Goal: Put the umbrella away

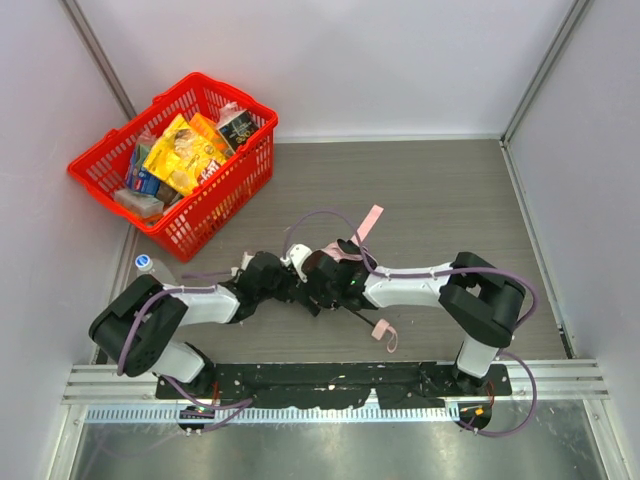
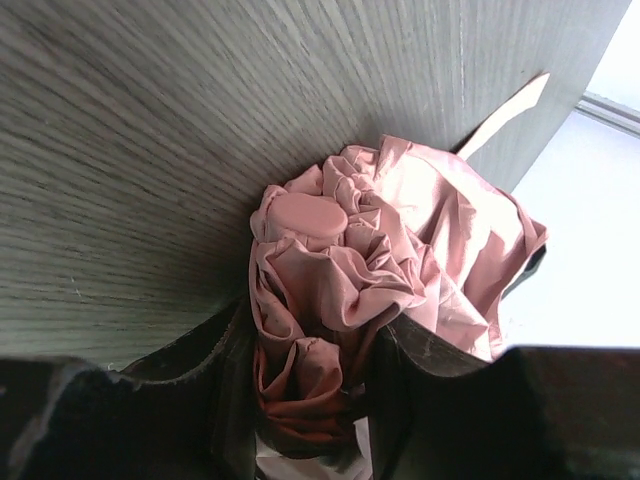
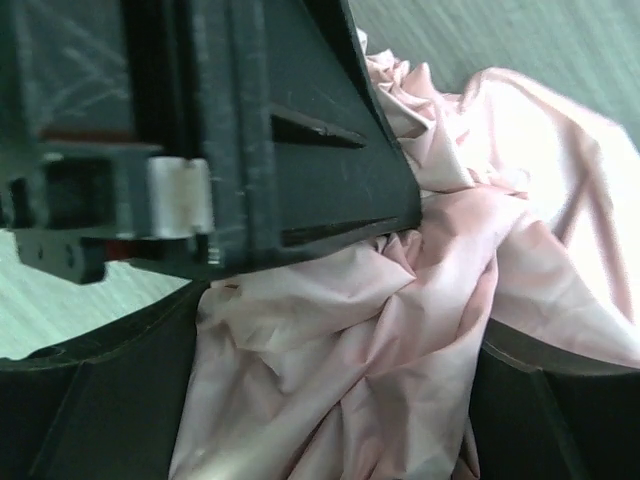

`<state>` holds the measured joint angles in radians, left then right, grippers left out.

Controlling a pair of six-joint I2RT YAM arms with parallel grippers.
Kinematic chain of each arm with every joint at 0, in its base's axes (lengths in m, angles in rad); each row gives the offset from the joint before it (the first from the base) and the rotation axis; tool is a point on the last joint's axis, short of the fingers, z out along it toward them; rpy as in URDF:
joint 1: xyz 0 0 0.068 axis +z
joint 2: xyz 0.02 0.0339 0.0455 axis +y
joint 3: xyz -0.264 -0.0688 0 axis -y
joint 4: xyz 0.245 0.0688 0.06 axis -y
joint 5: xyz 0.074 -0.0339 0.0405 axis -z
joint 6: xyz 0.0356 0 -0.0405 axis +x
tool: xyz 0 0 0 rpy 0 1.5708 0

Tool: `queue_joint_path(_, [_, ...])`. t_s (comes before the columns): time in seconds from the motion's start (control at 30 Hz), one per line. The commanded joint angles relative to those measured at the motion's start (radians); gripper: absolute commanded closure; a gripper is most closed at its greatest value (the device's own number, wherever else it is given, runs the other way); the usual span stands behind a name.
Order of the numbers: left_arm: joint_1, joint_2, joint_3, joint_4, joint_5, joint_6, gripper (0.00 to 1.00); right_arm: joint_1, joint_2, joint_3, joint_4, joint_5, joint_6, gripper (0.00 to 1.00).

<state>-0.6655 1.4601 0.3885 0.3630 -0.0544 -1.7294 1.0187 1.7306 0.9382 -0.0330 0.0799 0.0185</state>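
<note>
Left end effector point(image 2: 312, 350) pinches the bunched umbrella point(image 2: 400, 230); right end effector point(image 3: 330, 420) is spread wide
The left clamps the gathered pink fabric, likely to keep its folds together, while the right's fingers sit open around the same cloth, seemingly ready to take hold; the umbrella lies mid-counter point(image 1: 450, 190) between both arms, well apart from the red basket point(image 1: 215, 205)
</note>
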Motion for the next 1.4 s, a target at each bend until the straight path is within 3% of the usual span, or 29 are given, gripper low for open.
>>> queue_joint_path(0.0, [0.0,0.026,-0.004,-0.36,0.004,0.031,1.0,0.04,0.036,0.034,-0.042,0.342,-0.081,0.2])
queue_joint_path(0.1, [0.0,0.04,0.007,-0.36,0.013,0.031,1.0,0.038,0.076,0.046,-0.053,0.359,-0.101,0.23])
queue_joint_path(0.3, [0.0,0.054,0.006,-0.338,0.01,0.042,1.0,0.015,0.119,-0.01,0.011,0.235,-0.049,0.52])
queue_joint_path(0.37, [0.0,0.046,0.006,-0.346,-0.007,0.051,1.0,-0.003,0.125,-0.038,0.062,0.157,-0.02,0.69])
queue_joint_path(0.47, [-0.002,0.011,0.001,-0.332,-0.041,0.076,1.0,-0.022,0.148,-0.045,0.09,0.049,0.012,0.86])
queue_joint_path(0.5, [0.004,-0.016,-0.026,-0.255,-0.056,0.096,1.0,-0.031,0.168,-0.047,0.099,-0.016,0.003,0.99])
queue_joint_path(0.53, [0.01,-0.027,-0.052,-0.192,-0.058,0.112,0.96,-0.032,0.176,-0.045,0.104,-0.034,-0.006,0.99])
queue_joint_path(0.57, [0.018,-0.038,-0.078,-0.111,-0.055,0.128,0.84,-0.037,0.179,-0.047,0.111,-0.064,-0.009,0.99])
queue_joint_path(0.63, [0.032,-0.064,-0.123,-0.03,-0.061,0.137,0.48,-0.055,0.185,-0.049,0.125,-0.128,-0.005,0.99])
queue_joint_path(0.7, [0.047,-0.092,-0.135,-0.018,-0.065,0.16,0.23,-0.089,0.19,-0.059,0.154,-0.202,0.018,0.99])
queue_joint_path(0.8, [0.059,-0.124,-0.137,-0.035,-0.062,0.189,0.02,-0.167,0.205,-0.068,0.197,-0.337,0.082,0.99])
queue_joint_path(1.03, [0.099,-0.092,-0.183,0.08,0.004,0.182,0.0,-0.328,0.279,-0.108,0.409,-0.768,0.264,0.99])
queue_joint_path(1.2, [0.101,-0.02,-0.076,-0.053,0.011,0.211,0.0,-0.379,0.326,-0.104,0.55,-1.012,0.403,0.99])
queue_joint_path(1.37, [0.099,0.04,-0.025,-0.088,-0.01,0.249,0.01,-0.393,0.357,-0.105,0.764,-1.132,0.608,0.99])
